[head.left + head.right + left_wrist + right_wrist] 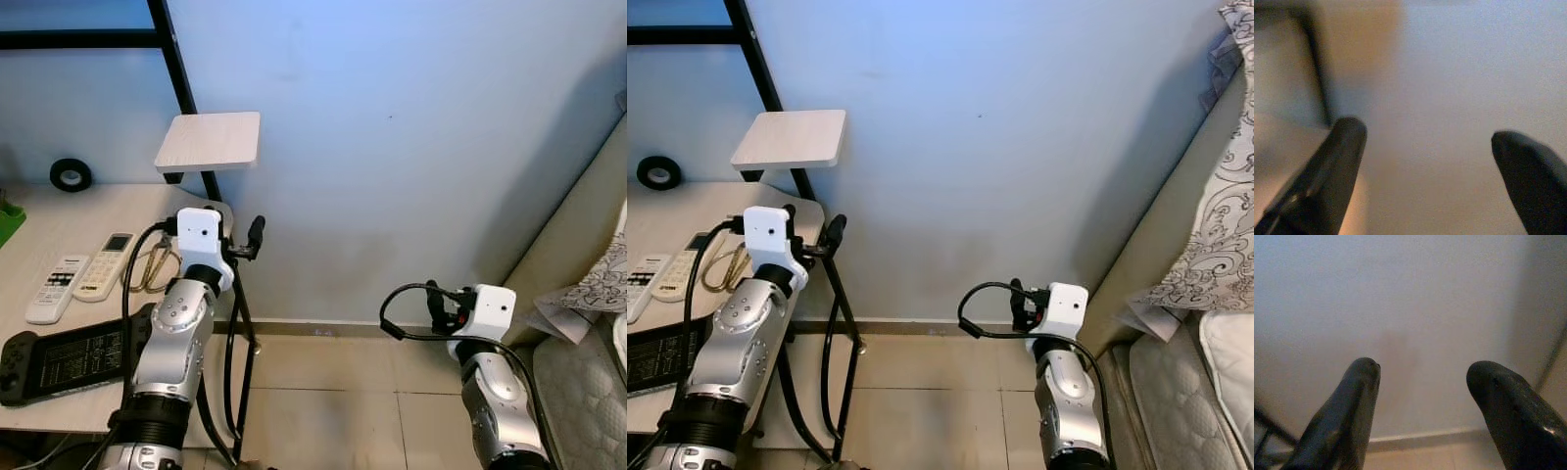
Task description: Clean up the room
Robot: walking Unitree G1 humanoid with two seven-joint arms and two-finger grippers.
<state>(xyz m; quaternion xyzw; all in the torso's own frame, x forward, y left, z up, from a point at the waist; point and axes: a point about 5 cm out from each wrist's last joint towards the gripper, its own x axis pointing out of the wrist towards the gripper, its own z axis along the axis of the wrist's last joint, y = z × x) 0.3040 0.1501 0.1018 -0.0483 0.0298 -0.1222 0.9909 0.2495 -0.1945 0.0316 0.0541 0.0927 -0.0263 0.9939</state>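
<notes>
No text, brand or number can be read with any certainty. The 2 white remote controls [80, 274] on the surface [59, 220] carry rows of buttons and 1 has a small display, but their markings are too small to make out. The dark flat device [69, 360] beside them shows pale lines of print across its face, likewise illegible.

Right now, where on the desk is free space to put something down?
The desk is bare between the tape roll and the two remotes. Its front is crowded: remotes, game console, yellow loop and the left arm. The small shelf is bare too.
</notes>
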